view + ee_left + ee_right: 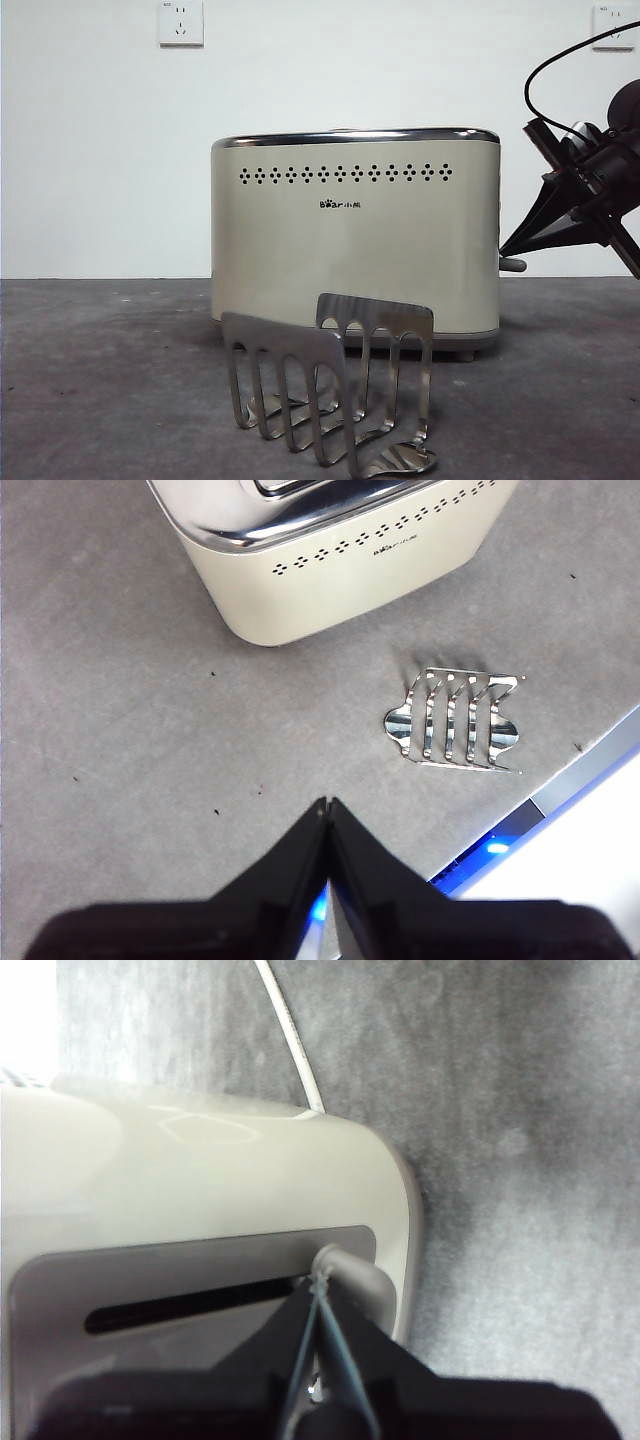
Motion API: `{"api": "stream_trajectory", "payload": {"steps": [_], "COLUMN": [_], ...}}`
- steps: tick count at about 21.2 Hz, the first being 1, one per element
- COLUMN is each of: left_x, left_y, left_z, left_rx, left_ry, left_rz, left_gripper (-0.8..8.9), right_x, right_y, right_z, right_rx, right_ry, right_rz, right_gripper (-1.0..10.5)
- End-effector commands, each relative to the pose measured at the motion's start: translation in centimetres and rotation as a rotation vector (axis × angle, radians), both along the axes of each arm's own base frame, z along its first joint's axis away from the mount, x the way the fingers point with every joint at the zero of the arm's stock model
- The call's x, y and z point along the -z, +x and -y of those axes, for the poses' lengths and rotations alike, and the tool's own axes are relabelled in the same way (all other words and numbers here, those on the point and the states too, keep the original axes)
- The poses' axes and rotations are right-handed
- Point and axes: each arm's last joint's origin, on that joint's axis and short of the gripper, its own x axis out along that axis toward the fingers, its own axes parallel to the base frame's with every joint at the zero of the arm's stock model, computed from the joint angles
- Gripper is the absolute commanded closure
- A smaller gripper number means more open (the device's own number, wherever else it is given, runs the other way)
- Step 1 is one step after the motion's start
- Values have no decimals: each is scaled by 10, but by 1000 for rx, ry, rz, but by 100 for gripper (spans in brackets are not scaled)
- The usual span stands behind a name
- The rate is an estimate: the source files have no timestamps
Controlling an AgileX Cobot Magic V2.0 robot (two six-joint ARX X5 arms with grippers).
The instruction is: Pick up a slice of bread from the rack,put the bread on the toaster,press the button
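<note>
I see my right pincer point(318, 1282) clenched, its tip pressing the button point(352, 1272) on the toaster point(355, 235); my left pincer point(326, 804) hangs clenched above the tabletop point(150, 730).

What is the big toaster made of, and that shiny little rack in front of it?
The toaster looks like smooth cream plastic or painted metal; its soft sheen leaves that open. Its top rim is mirror-bright, likely chrome. The rack looks like polished steel: its thin plates reflect light like a mirror. The button looks like dull grey plastic, with the right gripper at it.
</note>
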Motion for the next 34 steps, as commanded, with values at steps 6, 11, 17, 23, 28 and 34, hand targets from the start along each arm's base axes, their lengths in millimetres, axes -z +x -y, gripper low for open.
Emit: {"api": "stream_trajectory", "payload": {"steps": [6, 11, 17, 23, 28, 34], "left_x": [2, 2, 2, 2, 2, 2], "left_y": [0, 0, 0, 0, 0, 0], "left_z": [0, 0, 0, 0, 0, 0], "left_rx": [1, 1, 1, 10, 10, 19], "left_ry": [7, 7, 7, 12, 12, 17], "left_rz": [1, 1, 1, 4, 5, 8], "left_gripper": [818, 818, 818, 818, 818, 820], "right_x": [24, 5, -17, -47, -87, -151], "right_y": [-7, -11, -15, -20, -34, -68], "right_z": [-1, -1, -2, -2, -3, -3], "right_rx": [13, 15, 6, 8, 7, 14], "right_ry": [-66, -68, -47, -49, -53, -121], "right_rz": [-98, -41, 30, 116, 193, 323], "right_gripper": [954, 954, 954, 954, 953, 954]}}
